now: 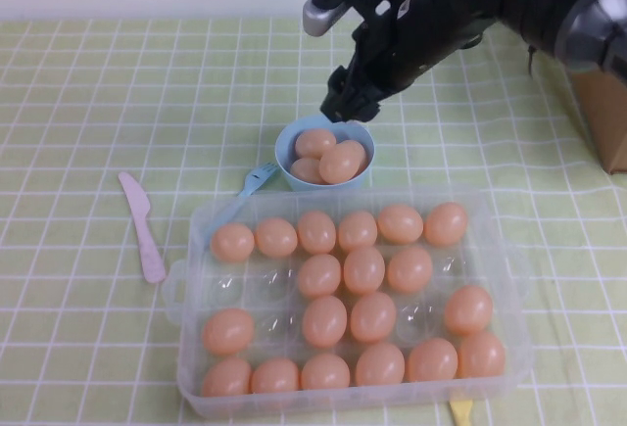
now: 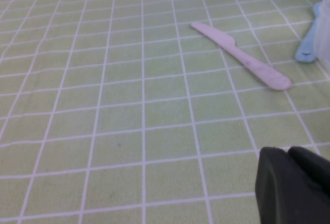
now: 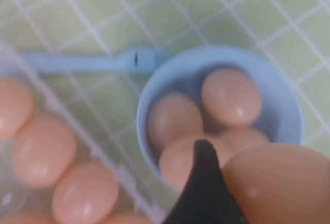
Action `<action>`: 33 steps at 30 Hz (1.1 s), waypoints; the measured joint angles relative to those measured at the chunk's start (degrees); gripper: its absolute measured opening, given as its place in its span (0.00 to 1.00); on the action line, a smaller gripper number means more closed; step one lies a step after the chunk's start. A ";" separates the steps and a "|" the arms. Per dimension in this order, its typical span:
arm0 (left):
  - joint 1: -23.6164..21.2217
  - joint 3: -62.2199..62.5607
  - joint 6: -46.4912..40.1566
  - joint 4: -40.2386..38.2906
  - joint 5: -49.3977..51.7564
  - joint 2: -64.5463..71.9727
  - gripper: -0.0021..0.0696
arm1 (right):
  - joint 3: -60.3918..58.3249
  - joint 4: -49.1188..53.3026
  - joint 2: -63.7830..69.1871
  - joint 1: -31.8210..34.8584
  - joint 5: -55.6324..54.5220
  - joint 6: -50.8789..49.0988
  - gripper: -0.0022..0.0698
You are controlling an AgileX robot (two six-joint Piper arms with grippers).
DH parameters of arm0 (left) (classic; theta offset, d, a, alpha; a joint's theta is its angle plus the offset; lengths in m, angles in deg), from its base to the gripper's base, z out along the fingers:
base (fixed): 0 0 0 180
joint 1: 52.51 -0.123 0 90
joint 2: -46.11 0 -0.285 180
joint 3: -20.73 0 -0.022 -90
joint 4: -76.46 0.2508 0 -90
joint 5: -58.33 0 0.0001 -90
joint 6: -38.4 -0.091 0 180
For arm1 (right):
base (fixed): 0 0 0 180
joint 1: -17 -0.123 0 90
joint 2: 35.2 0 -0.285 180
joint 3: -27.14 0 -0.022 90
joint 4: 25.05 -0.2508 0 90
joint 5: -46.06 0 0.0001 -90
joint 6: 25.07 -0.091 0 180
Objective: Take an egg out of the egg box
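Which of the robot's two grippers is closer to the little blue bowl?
The right. The right gripper hangs just above the blue bowl's far rim, holding an egg. The left gripper is away over bare tablecloth near the pink knife.

Green checked table (image 1: 88,103), egg box (image 1: 509,279), blue bowl (image 1: 287,157), pink knife (image 1: 142,225), blue fork (image 1: 253,181)

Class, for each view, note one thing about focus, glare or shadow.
High view: even, soft light; highlights in empty cups of the egg box; right gripper above the blue bowl. Left wrist view: tablecloth crisp, left gripper a dark blur over it. Right wrist view: everything soft, the nearest egg most blurred.
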 joint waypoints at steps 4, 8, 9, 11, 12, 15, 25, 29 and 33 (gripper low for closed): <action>0.00 0.00 0.00 0.00 0.00 0.00 0.02 | 0.00 5.67 -3.82 0.00 8.80 -2.99 0.64; 0.00 0.00 0.00 0.00 0.00 0.00 0.02 | 0.00 9.04 -6.28 0.00 16.49 -6.13 0.64; 0.00 0.00 0.00 0.00 0.00 0.00 0.02 | 0.00 9.16 -6.37 0.00 17.21 -6.40 0.64; 0.00 0.00 0.00 0.00 0.00 0.00 0.02 | 0.00 8.96 -6.63 0.00 18.02 -6.77 0.64; 0.00 0.00 0.00 0.00 0.00 0.00 0.02 | 0.00 8.51 -6.67 0.00 18.15 -6.86 0.64; 0.00 0.00 0.00 0.00 0.00 0.00 0.02 | 0.00 5.34 -6.76 0.00 15.58 -6.90 0.64; 0.00 0.00 0.00 0.00 0.00 0.00 0.02 | 0.08 -8.26 -1.68 0.00 -9.24 -5.11 0.64; 0.00 0.00 0.00 0.00 0.00 0.00 0.02 | 0.08 -15.03 3.87 0.00 -10.68 2.69 0.64; 0.00 0.00 0.00 0.00 0.00 0.00 0.02 | 0.08 -24.22 8.44 0.00 -12.50 12.12 0.64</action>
